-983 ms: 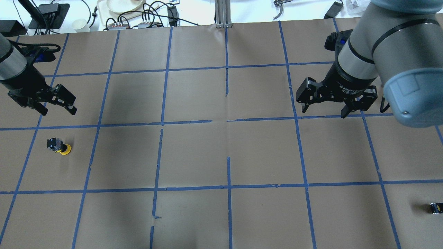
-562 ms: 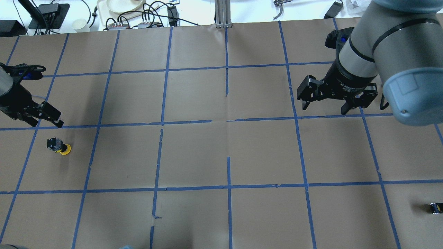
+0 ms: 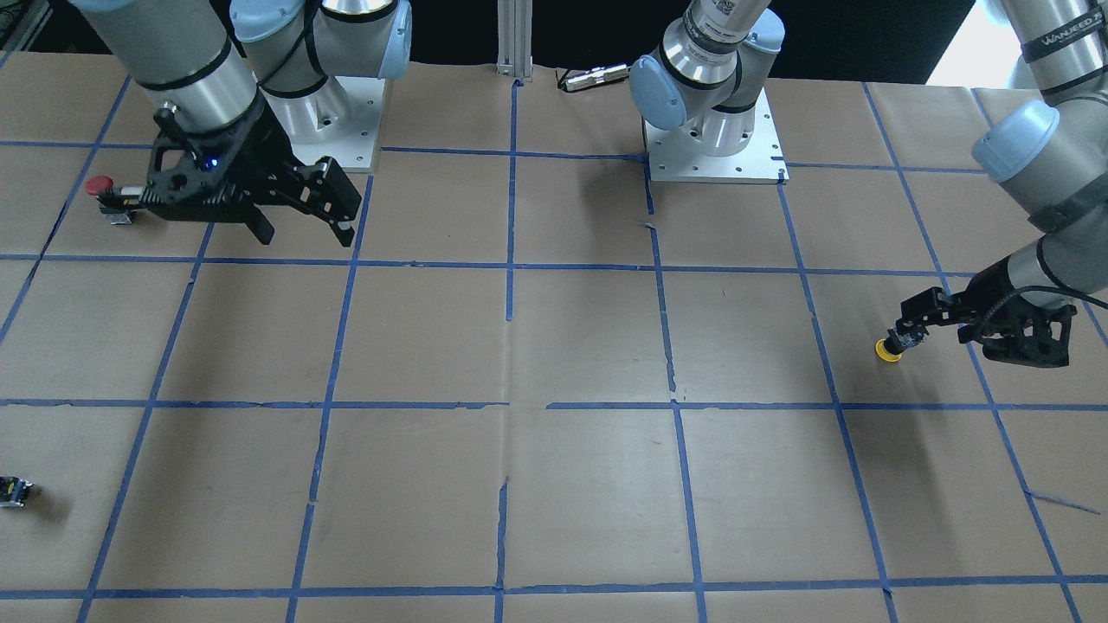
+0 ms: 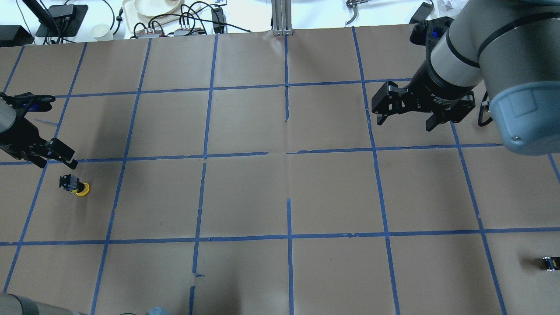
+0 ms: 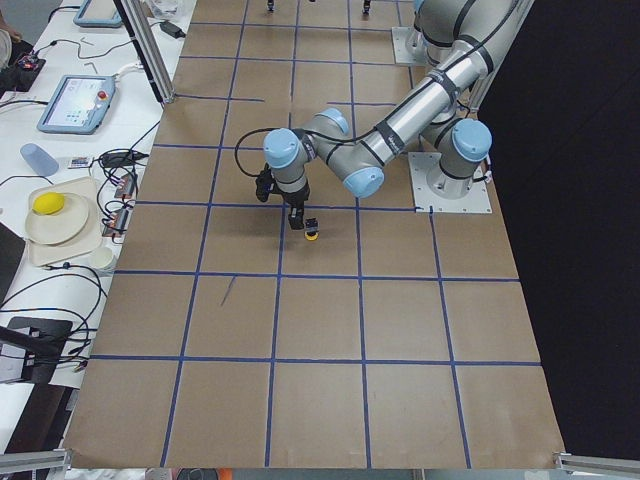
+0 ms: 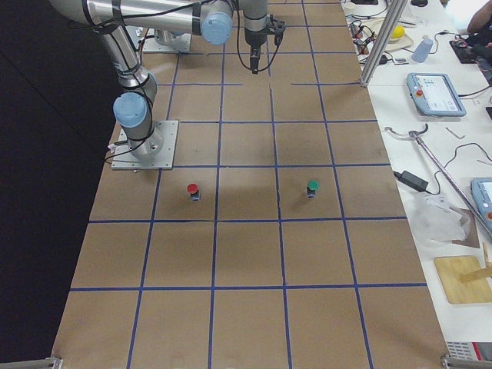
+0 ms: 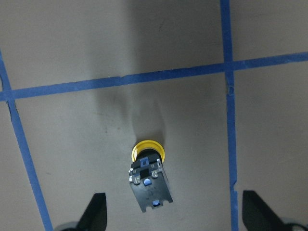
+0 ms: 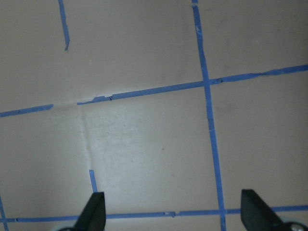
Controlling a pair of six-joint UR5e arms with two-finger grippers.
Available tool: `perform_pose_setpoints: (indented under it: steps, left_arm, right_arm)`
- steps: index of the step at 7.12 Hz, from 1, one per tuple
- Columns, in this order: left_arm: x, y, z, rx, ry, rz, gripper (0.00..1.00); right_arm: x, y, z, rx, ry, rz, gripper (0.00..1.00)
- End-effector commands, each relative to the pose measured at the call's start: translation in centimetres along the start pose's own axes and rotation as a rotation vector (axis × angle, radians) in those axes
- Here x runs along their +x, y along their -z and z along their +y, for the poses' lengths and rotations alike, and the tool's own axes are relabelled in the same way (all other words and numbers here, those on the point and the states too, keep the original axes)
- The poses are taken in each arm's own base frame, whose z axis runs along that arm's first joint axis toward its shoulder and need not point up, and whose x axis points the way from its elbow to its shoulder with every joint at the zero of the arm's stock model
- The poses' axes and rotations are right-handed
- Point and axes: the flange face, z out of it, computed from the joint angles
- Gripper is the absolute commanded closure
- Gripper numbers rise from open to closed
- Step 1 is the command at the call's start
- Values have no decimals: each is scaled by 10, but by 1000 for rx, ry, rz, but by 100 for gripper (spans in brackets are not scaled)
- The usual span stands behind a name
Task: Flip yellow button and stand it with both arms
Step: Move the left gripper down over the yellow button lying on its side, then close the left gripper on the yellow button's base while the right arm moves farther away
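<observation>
The yellow button (image 4: 75,185) lies on its side on the brown paper at the table's left, cap towards the view's lower right. It also shows in the front view (image 3: 890,347), the left side view (image 5: 312,233) and the left wrist view (image 7: 149,177). My left gripper (image 4: 54,161) is open and hovers just beyond the button. In the left wrist view (image 7: 175,214) the button's black base lies between the spread fingertips, untouched. My right gripper (image 4: 404,123) is open and empty, high over the far right; its wrist view (image 8: 174,214) shows only paper and tape.
A red-capped button (image 3: 101,185) lies near my right arm's base, and a green-capped one (image 6: 312,187) stands well to the right of it in the right side view. A tiny black block (image 4: 550,263) sits at the near right. Cables and dishes (image 4: 153,8) lie beyond the far edge.
My left gripper has moved left and down to just above the yellow button. My right gripper has drifted slightly towards the far edge. The button has not moved.
</observation>
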Motion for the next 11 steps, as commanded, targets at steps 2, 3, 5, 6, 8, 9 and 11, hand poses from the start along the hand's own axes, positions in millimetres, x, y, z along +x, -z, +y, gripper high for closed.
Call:
perform_pose_setpoints:
  steps: [2,3,5,6,8,9,11]
  left_arm:
    - [-3,-28,-2,-8,27,-10,23]
    - [-4,-32,-2,-13,29,-7,31]
    - [-7,-31,0,-31,26,-27,60]
    - [-6,-30,0,-31,23,-30,67]
    - [-6,-30,1,-33,26,-32,76]
    - [-7,-25,0,-33,26,-30,76]
    - [4,-21,1,-46,27,13,77]
  right_arm:
    - [5,-35,-49,-33,9,61,0]
    - [1,-41,-58,-50,46,47,0]
    - [-10,-14,-91,33,55,40,0]
    - [-21,3,-96,65,63,29,0]
    - [-33,24,-104,94,76,44,0]
    - [-30,19,-97,33,48,58,0]
    - [-18,22,-82,-49,36,163,0]
